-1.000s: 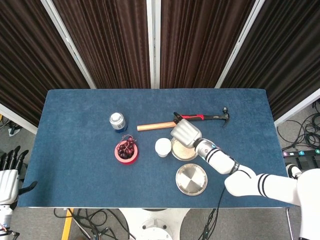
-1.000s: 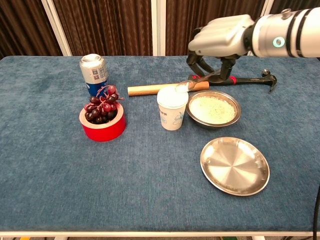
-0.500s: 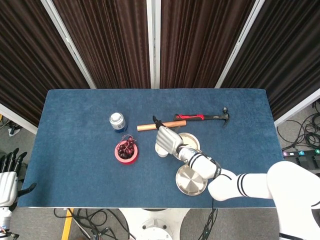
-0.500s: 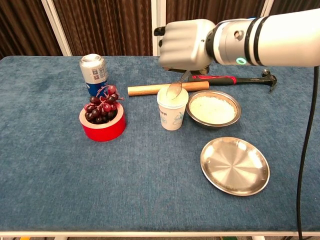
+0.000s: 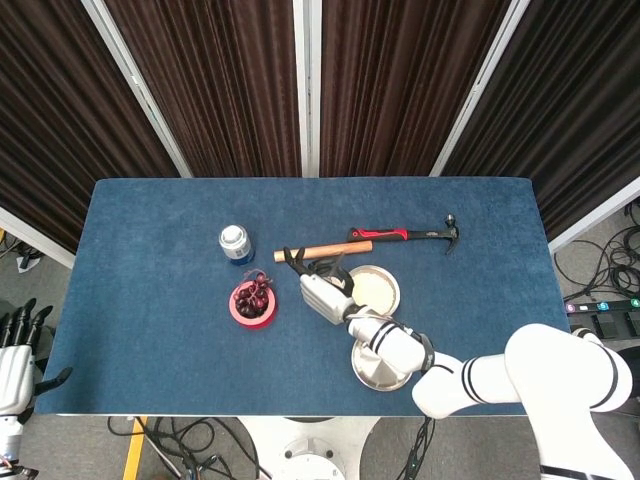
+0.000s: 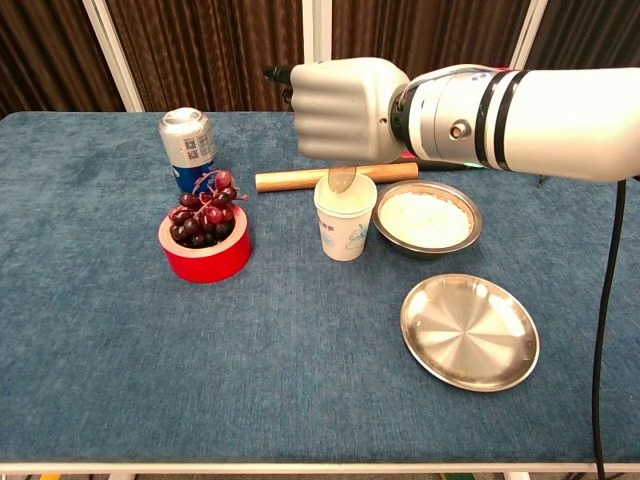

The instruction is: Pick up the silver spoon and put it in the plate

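Pouring step, spoon already picked up. Right robot hand [image 6: 340, 108] is closed in a fist around the silver spoon [image 6: 342, 178]; only the spoon bowl shows, hanging below the fist just above the white paper cup [image 6: 345, 218]. Handle hidden inside the fist. In head view the right robot hand [image 5: 322, 289] sits over the cup spot, between the red bowl of grapes [image 5: 252, 300] and the rice bowl [image 5: 373, 288].

Steel plate [image 6: 470, 332] is bare, near the front edge of the blue surface [image 6: 120, 340], to the right of the cup and in front of the rice bowl, well apart from the spoon.

Left robot hand [image 5: 18, 345] is parked off the surface's left edge, holding nothing, fingers apart.

Next, as I judge it: swing the right robot hand across and toward the rice bowl, clearing the cup, lower the spoon into the rice, then scoop. Risk: clipping the cup.
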Robot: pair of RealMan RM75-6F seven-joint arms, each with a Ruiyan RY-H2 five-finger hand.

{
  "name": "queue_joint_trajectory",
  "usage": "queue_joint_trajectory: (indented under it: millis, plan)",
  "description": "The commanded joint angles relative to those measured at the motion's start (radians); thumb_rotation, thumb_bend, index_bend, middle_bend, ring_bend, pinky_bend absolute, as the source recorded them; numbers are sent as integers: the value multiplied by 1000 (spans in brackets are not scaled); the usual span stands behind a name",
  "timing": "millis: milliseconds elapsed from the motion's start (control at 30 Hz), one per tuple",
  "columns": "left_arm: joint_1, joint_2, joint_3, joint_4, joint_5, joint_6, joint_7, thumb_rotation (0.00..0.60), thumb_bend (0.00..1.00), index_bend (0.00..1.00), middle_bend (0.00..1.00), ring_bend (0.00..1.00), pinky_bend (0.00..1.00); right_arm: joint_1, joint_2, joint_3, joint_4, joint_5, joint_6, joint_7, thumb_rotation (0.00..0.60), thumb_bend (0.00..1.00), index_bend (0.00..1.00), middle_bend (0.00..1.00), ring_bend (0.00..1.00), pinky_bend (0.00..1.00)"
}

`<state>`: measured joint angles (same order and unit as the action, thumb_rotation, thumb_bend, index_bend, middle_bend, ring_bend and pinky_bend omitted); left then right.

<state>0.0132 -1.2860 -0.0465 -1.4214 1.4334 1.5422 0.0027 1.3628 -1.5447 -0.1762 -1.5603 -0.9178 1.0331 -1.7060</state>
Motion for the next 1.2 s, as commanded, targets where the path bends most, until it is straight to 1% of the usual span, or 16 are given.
queue_joint_trajectory:
  millis: [33,233,367,467,633,733,767,867,967,1100,1200]
  plan:
    - [1,-2,1,4,0,0,-4,600,104,173,98,45,31,-10,-9,3,-13,14,35,-38,600,330,620,607,203,0]
    - [3,-7,1,13,3,0,-11,600,104,173,98,45,31,-24,-1,14,-36,23,54,-48,600,330,620,606,208,0]
    - [6,-9,3,20,2,0,-18,600,104,173,98,45,31,-62,27,37,-57,-6,85,51,600,330,620,607,208,0]
    - [7,-9,4,23,2,-2,-19,600,104,173,98,45,31,-120,63,59,-75,-52,120,208,600,330,621,605,208,0]
    - [3,-7,0,17,8,1,-10,600,104,173,98,45,31,-238,95,61,-69,-118,171,469,600,330,625,596,208,0]
    - [1,0,-1,6,16,7,-1,600,104,173,98,45,31,-312,107,53,-51,-182,184,664,600,329,623,590,208,0]
    - [1,2,-3,2,17,10,5,600,104,173,98,45,31,-342,114,44,-40,-208,182,746,600,329,623,589,208,0]
    - [-2,10,-5,-14,20,12,16,600,104,173,98,45,31,-404,133,24,-30,-252,178,905,600,330,621,586,208,0]
    - [-8,23,-6,-42,24,8,38,600,104,173,98,45,31,-469,151,-6,-7,-339,191,1063,600,329,620,585,208,0]
    - [-12,33,-7,-62,30,10,55,600,104,173,98,45,31,-539,153,-41,26,-434,209,1211,600,328,620,580,208,0]
    - [-15,40,-9,-79,32,10,68,600,104,173,98,45,31,-582,141,-64,54,-504,221,1291,600,327,620,579,208,0]
